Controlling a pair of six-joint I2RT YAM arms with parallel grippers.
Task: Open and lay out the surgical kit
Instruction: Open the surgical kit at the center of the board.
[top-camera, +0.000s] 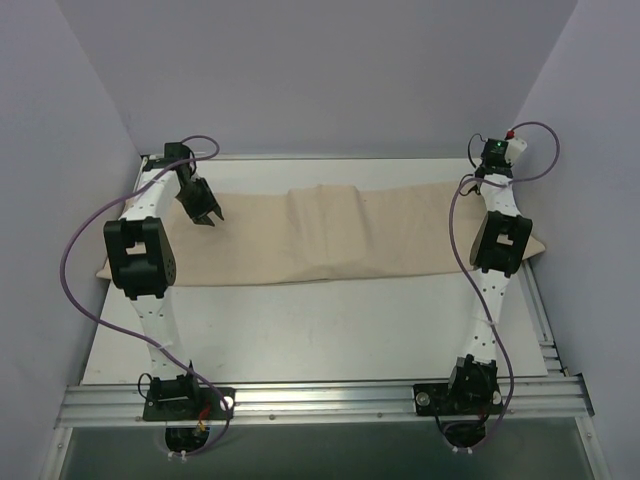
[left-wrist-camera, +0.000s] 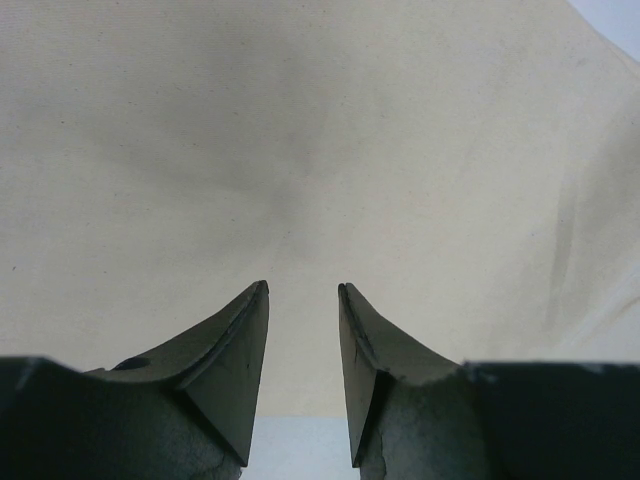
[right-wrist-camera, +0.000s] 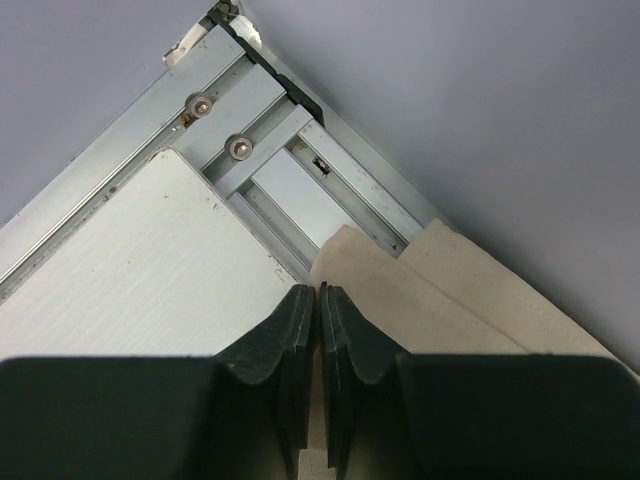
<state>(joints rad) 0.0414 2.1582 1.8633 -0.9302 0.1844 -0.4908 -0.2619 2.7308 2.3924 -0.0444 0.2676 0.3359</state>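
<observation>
One cloth wrap (right-wrist-camera: 430, 290) corner lies pinched between right jaws.

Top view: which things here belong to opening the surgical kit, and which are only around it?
Job in hand: cloth wrap; left fingers, open over it; right fingers, shut at its corner. Tray and instruments are not visible.
Only around: purple cables; metal rail; white table.
</observation>
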